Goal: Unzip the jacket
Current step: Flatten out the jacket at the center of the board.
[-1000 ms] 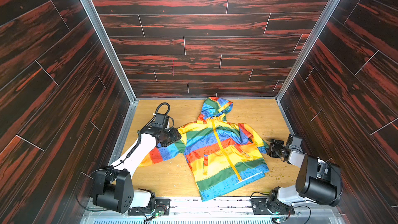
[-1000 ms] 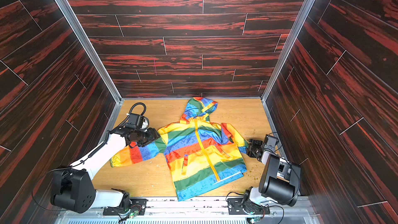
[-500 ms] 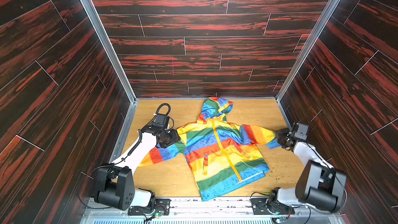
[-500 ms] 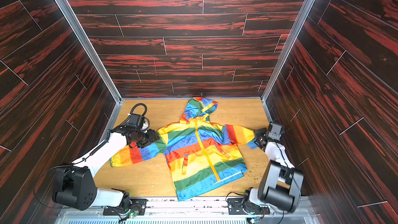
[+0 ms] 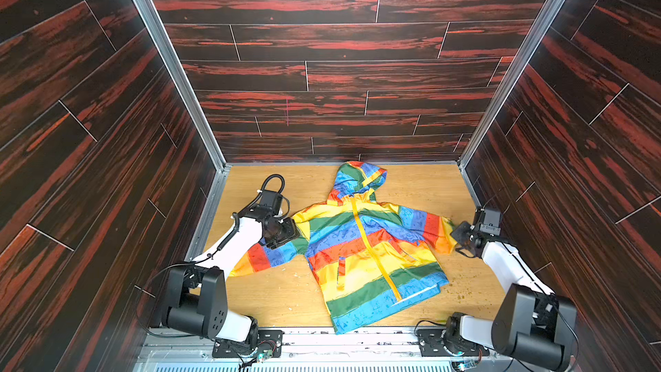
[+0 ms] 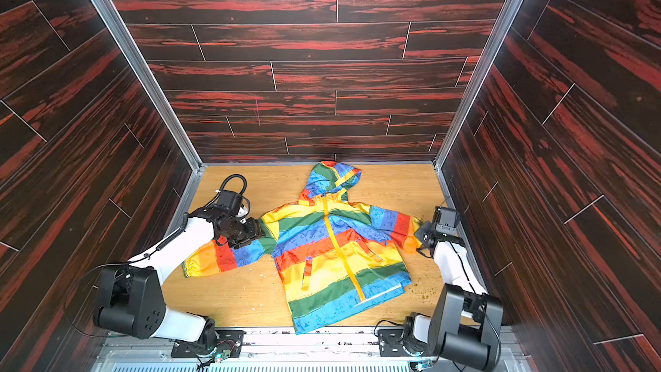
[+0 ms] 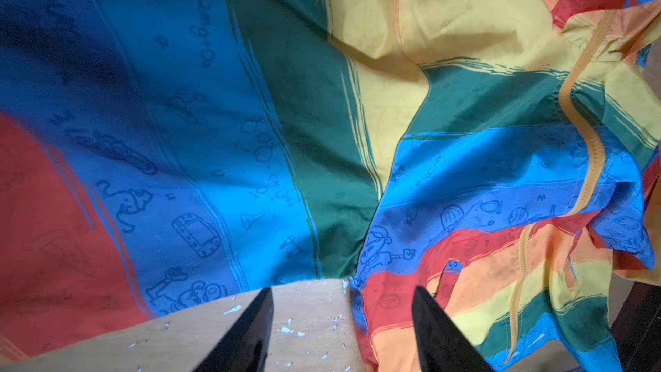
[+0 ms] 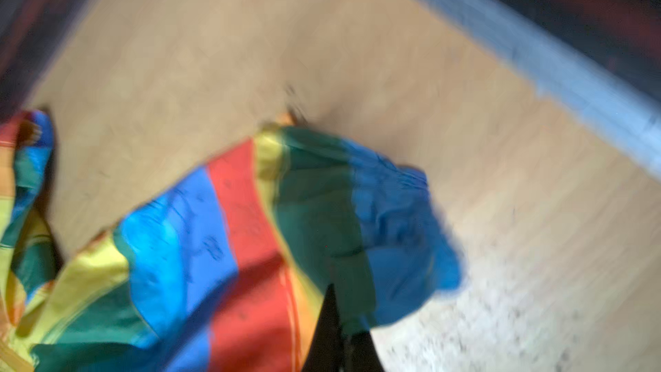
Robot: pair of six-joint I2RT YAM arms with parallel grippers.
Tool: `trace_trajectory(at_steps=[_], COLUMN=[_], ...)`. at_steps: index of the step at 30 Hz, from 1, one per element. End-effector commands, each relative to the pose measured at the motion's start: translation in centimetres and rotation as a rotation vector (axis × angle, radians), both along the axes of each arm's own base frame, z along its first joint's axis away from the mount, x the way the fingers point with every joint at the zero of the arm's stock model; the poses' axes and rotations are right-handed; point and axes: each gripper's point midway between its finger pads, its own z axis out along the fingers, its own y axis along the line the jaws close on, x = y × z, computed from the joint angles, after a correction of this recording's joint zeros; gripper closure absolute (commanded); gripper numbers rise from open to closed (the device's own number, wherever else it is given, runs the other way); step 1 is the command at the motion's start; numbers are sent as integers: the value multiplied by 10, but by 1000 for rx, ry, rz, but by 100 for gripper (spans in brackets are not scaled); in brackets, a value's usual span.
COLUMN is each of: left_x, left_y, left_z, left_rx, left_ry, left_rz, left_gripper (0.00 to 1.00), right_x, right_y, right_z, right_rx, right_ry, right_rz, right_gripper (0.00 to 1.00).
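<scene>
The rainbow-striped hooded jacket lies face up on the wooden floor. Its yellow-orange zipper runs closed down the front. My left gripper hovers open by the left sleeve's armpit, with bare floor between its fingers. My right gripper is shut on the end of the right sleeve, which is stretched out sideways. The right wrist view is blurred.
Dark red wood-panelled walls close in three sides. A metal rail runs along the front, with both arm bases on it. Crumbs are scattered on the floor near the hem.
The right gripper has closed on the right sleeve end and drawn the folded sleeve out to the right. The left arm has hardly moved.
</scene>
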Motion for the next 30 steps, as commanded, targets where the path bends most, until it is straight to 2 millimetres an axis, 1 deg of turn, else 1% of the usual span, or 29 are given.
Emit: trace_trajectory(at_steps=[1,2,3,4,6,8,9,12,13,14,16,17,18,20,21,22,23,24,25,27,28,30], left_x=[-7,-9,-12,-15,-23,-30,-35,-50,-53,-55,-57,-56,-54,-47,-43,-41,-39,-40,-41,-50,-58,-80], left_y=[11,11,11,11,12,15,15,17,16,15,15,13,10,2,-3,-7,-13,-16,-20,-29,-31,-38], left_z=[26,28,30,31,30,25,22,14,13,13,13,13,12,9,7,6,6,7,10,17,16,6], left_rx=[45,45,43,44,45,56,56,58,53,47,40,25,7,-37,-64,-86,-111,-121,-126,-132,-131,-139], left_ry=[-43,-47,-48,-45,-26,1,18,64,65,62,57,49,46,45,52,64,75,81,67,32,37,102], left_rz=[-16,-23,-33,-40,-48,-36,-42,-51,-52,-52,-43,-38,-30,-11,-4,5,14,30,32,20,16,-1], left_gripper=[36,35,35,34,33,33,32,32,33,33,34,35,35,38,40,41,43,44,43,37,35,34], right_x=[-22,-24,-27,-30,-33,-37,-39,-48,-48,-45,-35,-27,-22,-16,-17,-19,-23,-29,-35,-50,-56,-56], right_y=[4,-1,-7,-14,-27,-40,-45,-60,-62,-59,-41,-24,-3,41,63,81,101,112,117,115,113,120], right_z=[-20,-17,-13,-8,3,14,20,35,42,48,61,66,68,63,58,55,52,49,47,42,41,49], right_rx=[215,228,230,217,171,147,159,192,181,181,228,260,273,273,282,305,374,436,463,437,401,395], right_ry=[19,4,-5,-8,-10,-39,-62,-88,-83,-88,-137,-159,-143,-63,-20,8,27,43,56,96,122,128], right_rz=[-123,-144,-162,-174,-182,-197,-205,-223,-206,-177,-96,-24,60,235,317,377,442,467,472,463,457,479], right_gripper=[91,84,72,62,53,44,40,35,34,34,35,39,43,43,43,43,43,43,43,41,39,38])
